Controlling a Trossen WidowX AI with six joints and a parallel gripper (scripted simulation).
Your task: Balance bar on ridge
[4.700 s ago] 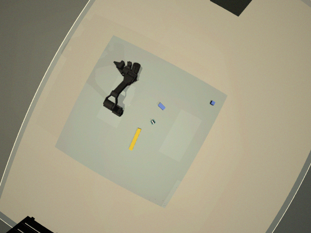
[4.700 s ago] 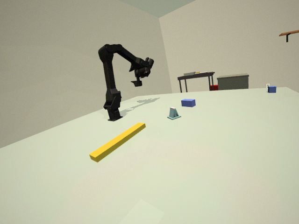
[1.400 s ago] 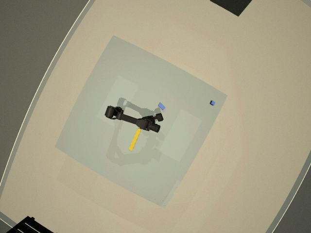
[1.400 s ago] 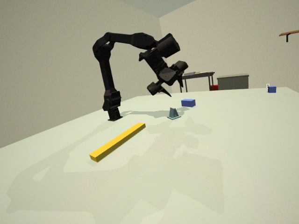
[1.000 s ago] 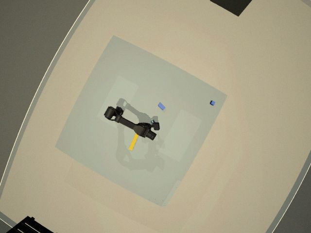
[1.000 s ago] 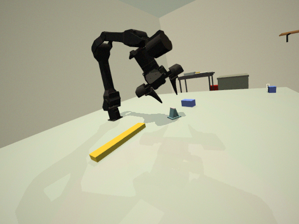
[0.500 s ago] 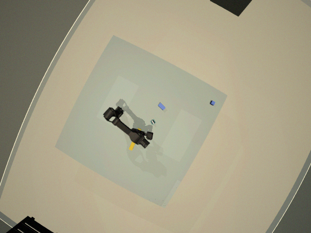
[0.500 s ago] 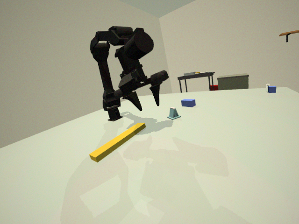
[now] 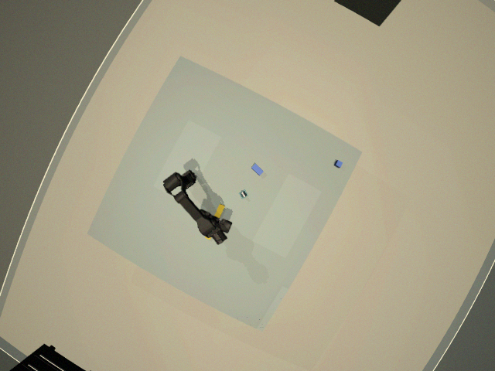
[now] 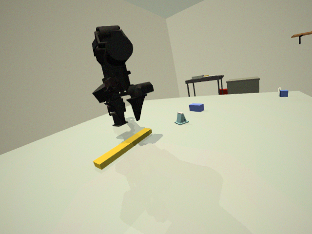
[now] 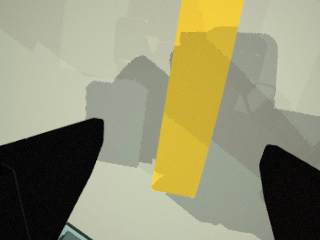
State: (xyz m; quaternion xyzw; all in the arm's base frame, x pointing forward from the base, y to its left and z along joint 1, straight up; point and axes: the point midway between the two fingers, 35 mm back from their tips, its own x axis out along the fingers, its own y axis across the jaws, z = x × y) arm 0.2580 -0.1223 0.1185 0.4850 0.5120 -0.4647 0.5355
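Observation:
The yellow bar (image 9: pixel 220 210) (image 10: pixel 123 148) (image 11: pixel 195 100) lies flat on the table, beneath the arm. The arm hides its middle in the top view. The small teal ridge (image 9: pixel 243 194) (image 10: pixel 180 118) stands upright on its base plate, apart from the bar, with nothing on it. Only a corner of its base shows at the lower left of the wrist view. My gripper (image 11: pixel 184 143) is open and empty above the bar. In the wrist view the bar's near end lies between the two fingertips, with space on both sides. The exterior view shows a fingertip above the table.
A blue block (image 9: pixel 257 169) (image 10: pixel 196 107) lies on the table beyond the ridge. Another blue block (image 9: pixel 338 163) (image 10: pixel 283 93) is near the table's far edge, by a small white item (image 10: pixel 279 89). A dark side table (image 10: pixel 204 78) and a grey cabinet (image 10: pixel 243 85) stand in the background.

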